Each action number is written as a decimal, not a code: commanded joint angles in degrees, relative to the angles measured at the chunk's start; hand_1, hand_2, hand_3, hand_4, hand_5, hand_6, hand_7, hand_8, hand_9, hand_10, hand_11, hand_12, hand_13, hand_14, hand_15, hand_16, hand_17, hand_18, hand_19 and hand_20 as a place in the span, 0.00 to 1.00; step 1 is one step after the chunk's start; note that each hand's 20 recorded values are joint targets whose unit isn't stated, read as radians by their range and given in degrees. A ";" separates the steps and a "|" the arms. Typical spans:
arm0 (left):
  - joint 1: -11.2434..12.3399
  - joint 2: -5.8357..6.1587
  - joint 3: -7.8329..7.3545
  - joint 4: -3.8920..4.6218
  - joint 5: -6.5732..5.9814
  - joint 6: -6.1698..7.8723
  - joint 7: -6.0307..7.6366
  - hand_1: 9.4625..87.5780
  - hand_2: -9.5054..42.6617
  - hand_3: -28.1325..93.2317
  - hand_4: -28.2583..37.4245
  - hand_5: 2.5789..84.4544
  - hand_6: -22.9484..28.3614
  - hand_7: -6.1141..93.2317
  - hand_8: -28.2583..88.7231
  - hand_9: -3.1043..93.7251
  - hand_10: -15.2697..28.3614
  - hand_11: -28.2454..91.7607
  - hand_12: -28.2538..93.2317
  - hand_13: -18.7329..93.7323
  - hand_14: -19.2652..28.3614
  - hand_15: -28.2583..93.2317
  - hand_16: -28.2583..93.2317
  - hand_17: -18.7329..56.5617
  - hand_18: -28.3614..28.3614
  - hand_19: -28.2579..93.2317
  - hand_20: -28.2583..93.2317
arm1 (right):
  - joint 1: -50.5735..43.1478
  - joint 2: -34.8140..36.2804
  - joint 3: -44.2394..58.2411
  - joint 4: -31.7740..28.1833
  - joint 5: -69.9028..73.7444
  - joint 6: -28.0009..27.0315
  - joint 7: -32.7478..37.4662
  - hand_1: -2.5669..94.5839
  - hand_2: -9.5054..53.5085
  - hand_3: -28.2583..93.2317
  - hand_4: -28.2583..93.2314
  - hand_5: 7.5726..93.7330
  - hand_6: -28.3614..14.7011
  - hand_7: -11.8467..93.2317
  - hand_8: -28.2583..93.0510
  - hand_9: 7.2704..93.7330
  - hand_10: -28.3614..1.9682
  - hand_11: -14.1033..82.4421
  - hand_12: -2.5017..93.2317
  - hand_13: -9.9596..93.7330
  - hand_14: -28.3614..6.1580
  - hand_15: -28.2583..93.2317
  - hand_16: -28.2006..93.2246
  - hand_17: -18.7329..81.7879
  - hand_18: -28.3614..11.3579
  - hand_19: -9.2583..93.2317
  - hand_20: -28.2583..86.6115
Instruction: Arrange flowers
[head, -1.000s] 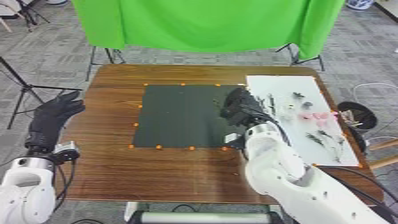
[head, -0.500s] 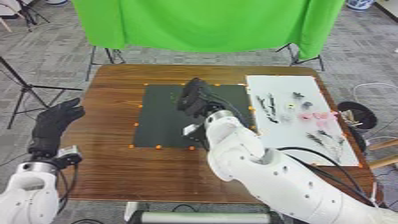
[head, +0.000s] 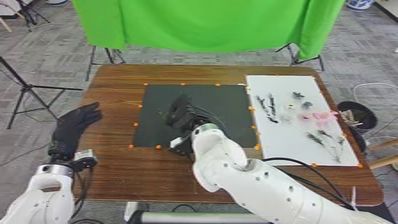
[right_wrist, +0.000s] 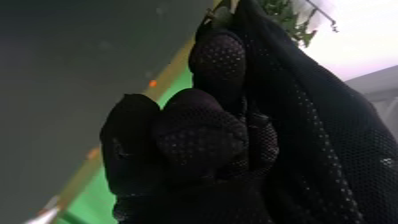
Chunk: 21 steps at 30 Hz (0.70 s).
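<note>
In the head view my right hand (head: 185, 116) is over the dark mat (head: 226, 95), left of the white board (head: 289, 150). A faint bit of green sprig (head: 162, 113) shows beside its fingertips. My right hand (right_wrist: 200, 135) has its fingers curled in the right wrist view, and green leaves of the sprig (right_wrist: 298, 22) stick out past the fingertips, pinched there; its stem is mostly hidden. On the board lie dark branches (head: 269, 107), pink flowers (head: 318, 117) and thin leafy stems (head: 330, 140). My left hand (head: 78, 119), open, is at the table's left edge.
Orange markers (head: 159, 147) edge the mat on the brown wooden table (head: 115, 175). A black bin (head: 357, 115) stands off the right edge. Beyond the table hangs a green cloth (head: 209, 25), and a black tripod (head: 31, 86) is at the left.
My right hand has moved left from beside the white board to over the mat, bringing the green sprig along. My left hand has shifted slightly right and toward the robot.
</note>
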 joint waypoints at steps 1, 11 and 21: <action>-0.45 -1.29 1.95 0.00 -0.63 -1.77 -0.58 0.07 0.12 0.81 0.00 0.61 0.44 0.20 0.17 0.52 0.67 0.38 0.32 0.51 0.74 0.38 0.22 0.38 0.67 0.25 0.38 | -0.52 -1.12 -1.14 0.18 6.83 6.38 0.51 0.62 0.00 0.73 0.36 0.72 0.54 0.65 0.28 0.92 0.55 0.43 0.64 0.98 0.79 0.72 0.51 0.90 0.57 0.96 0.62; -1.91 -1.63 3.85 0.61 -0.89 -2.72 -0.95 0.07 0.12 0.81 0.00 0.61 0.44 0.20 0.17 0.52 0.67 0.38 0.32 0.51 0.74 0.38 0.22 0.38 0.67 0.25 0.38 | -0.73 -2.81 -2.48 3.15 10.86 15.13 0.57 0.63 0.00 0.74 0.33 0.72 0.54 0.66 0.24 0.92 0.56 0.40 0.62 0.99 0.78 0.68 0.51 0.90 0.58 0.92 0.61; -3.05 -2.07 4.92 0.97 -1.13 -3.31 -0.84 0.08 0.12 0.81 0.00 0.60 0.45 0.19 0.18 0.52 0.67 0.38 0.32 0.50 0.74 0.38 0.23 0.38 0.67 0.25 0.38 | -0.06 -3.43 -3.52 5.88 11.81 18.74 1.58 0.63 0.00 0.75 0.30 0.72 0.55 0.66 0.22 0.93 0.57 0.38 0.61 1.00 0.77 0.65 0.50 0.91 0.60 0.89 0.60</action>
